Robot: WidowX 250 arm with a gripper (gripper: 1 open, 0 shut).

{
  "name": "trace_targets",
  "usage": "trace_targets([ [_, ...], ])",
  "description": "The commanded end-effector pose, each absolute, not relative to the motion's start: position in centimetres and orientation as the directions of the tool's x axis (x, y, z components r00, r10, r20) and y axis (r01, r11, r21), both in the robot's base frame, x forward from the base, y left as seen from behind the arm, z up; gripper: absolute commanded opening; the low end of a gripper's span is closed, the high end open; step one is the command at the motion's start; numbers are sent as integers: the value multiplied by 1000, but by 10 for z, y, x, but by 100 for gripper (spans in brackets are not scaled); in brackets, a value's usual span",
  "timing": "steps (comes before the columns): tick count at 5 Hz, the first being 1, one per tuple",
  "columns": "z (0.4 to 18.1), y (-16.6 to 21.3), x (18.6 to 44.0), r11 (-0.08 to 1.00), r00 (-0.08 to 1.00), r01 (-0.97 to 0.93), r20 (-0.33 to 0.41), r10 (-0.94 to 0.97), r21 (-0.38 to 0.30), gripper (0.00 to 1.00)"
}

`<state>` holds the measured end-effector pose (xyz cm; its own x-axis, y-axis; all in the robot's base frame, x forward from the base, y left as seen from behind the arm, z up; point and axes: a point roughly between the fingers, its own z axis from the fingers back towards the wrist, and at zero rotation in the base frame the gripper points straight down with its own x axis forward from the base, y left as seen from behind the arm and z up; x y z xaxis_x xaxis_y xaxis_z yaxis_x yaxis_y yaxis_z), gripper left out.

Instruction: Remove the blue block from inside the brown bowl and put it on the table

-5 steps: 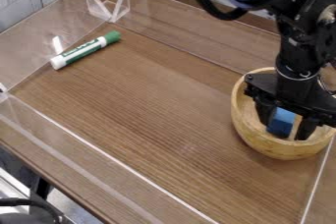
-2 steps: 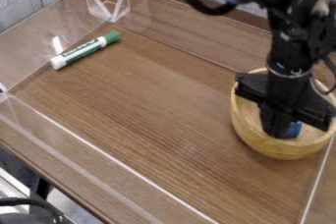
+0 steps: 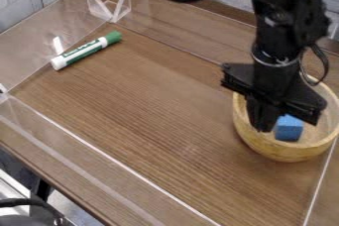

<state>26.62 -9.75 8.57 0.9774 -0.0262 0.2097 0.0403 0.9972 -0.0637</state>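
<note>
The brown bowl (image 3: pixel 255 137) stands at the right edge of the table (image 3: pixel 146 111). My gripper (image 3: pixel 277 117) points down into it, jaws closed. The blue block (image 3: pixel 290 128) shows at the fingertips, just to the right of them, low in the bowl and still within its rim. It rests on the bowl's floor.
A green-and-white marker (image 3: pixel 86 50) lies on the table at the left. Low clear acrylic walls (image 3: pixel 159 185) run round the table, with a clear folded stand (image 3: pixel 106 5) at the back. The bowl sits close to the right wall.
The open jaws dropped around the block in the bowl and closed on it. Since then the hand has risen a little and shifted left, the block staying in the bowl.
</note>
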Motion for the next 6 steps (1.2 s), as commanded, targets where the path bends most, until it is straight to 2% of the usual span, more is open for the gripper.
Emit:
trace_targets([
  [1, 101, -91, 268, 996, 966, 48, 257, -28, -72, 0],
  [4, 106, -62, 255, 998, 969, 47, 245, -34, -48, 0],
  [6, 101, -48, 247, 999, 972, 41, 234, -31, -36, 0],
])
